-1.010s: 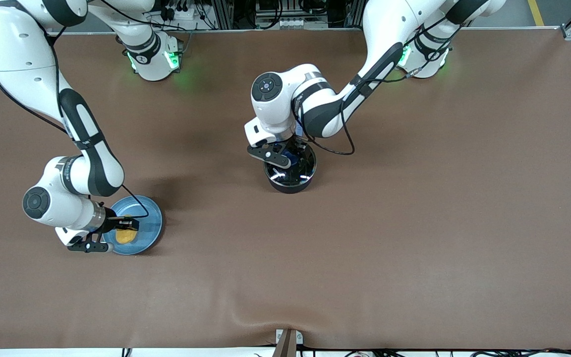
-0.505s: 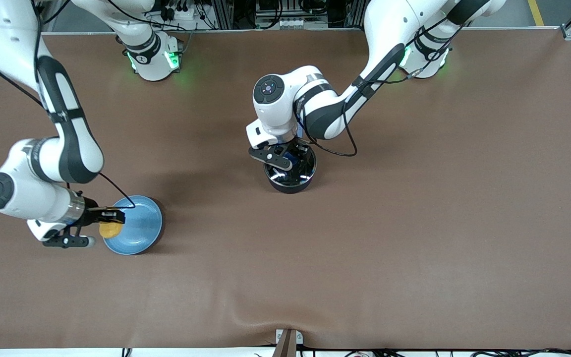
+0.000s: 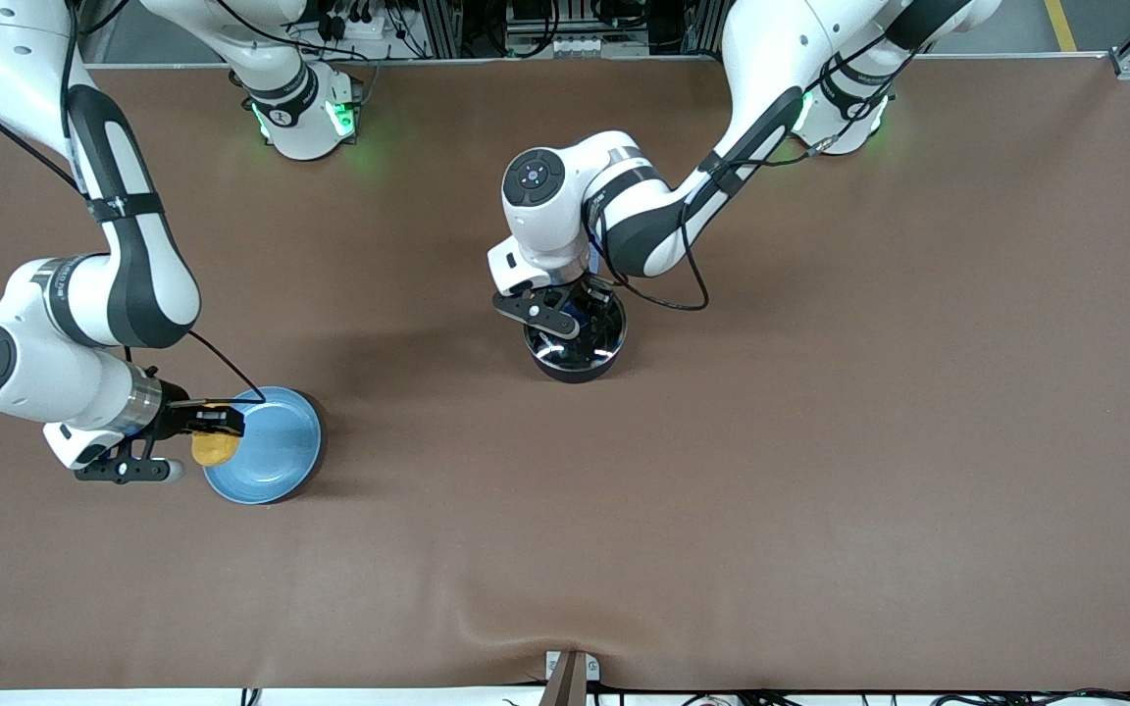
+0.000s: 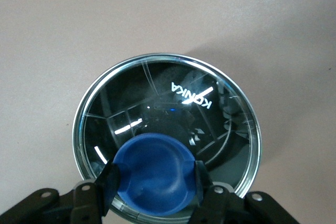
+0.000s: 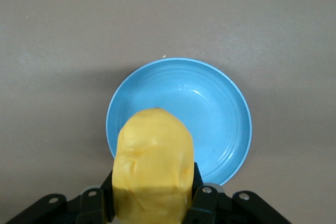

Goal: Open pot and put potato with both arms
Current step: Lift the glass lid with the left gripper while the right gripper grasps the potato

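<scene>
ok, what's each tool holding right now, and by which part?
Right tool holds the potato by its sides, over the blue plate's edge. Left tool grips the pot lid by its blue knob.

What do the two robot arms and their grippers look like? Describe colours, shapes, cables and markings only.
Both arms are glossy white rounded segments with black joint bands. Each elbow has a round dark grey cap. Thin black cables loop along both arms. The bases glow green. The left gripper and right gripper are black, with two flat fingers each.
</scene>
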### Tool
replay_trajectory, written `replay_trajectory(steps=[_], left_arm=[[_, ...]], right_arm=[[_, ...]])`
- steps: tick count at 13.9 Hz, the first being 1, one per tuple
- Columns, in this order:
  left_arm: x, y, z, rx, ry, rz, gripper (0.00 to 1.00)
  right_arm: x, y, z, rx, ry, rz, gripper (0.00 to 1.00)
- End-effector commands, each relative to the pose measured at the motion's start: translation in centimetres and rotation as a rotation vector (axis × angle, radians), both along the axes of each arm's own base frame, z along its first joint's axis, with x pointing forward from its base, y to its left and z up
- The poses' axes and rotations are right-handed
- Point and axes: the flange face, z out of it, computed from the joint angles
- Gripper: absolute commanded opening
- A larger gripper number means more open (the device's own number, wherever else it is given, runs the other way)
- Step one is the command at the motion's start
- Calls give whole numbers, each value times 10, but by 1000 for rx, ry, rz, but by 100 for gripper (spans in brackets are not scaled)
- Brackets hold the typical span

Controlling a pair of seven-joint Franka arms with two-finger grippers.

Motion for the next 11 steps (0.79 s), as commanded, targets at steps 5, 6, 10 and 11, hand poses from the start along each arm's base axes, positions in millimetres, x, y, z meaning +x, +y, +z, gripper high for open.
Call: replay_trajectory(steps=[5, 6, 10, 11], left_arm=[[40, 57, 108, -46, 4, 150, 0], [55, 85, 123, -25, 15, 172, 0], [112, 216, 143, 40, 21, 250, 0], [123, 254, 140, 53, 30, 262, 0]], right_arm=[[-3, 1, 7, 10, -7, -12, 21], [-3, 1, 9, 9, -9, -14, 21], [-7, 35, 31, 3, -16, -32, 21], [-10, 57, 38, 2, -13, -58, 21]])
